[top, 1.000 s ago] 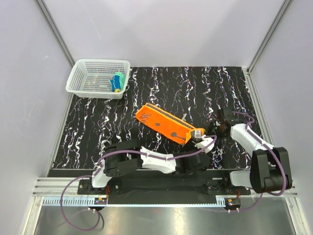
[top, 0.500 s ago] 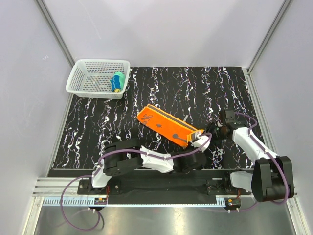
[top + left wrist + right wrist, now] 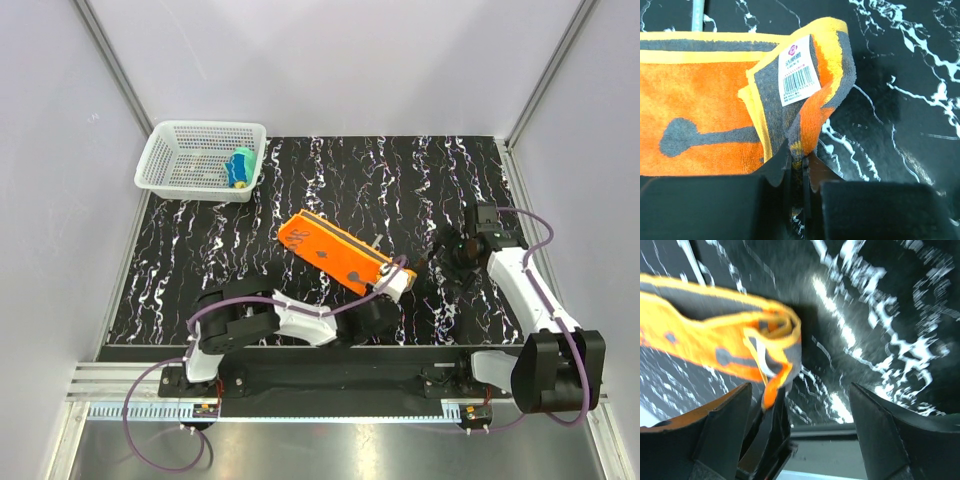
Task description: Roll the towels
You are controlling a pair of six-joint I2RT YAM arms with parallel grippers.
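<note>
The orange towel (image 3: 335, 250) is laid as a long strip, its axis pointed from the white basket (image 3: 165, 160) toward the left gripper (image 3: 398, 283), by whose clamped fingers the end farthest from the basket is pinched. The right gripper (image 3: 453, 257), fingers spread and empty, is held just beyond that end.

Orange towel (image 3: 705, 115): fuzzy matt terry cloth (smooth white label (image 3: 799, 67)); table (image 3: 905, 70) glossy marble-look; basket (image 3: 210, 125) plastic mesh.
</note>
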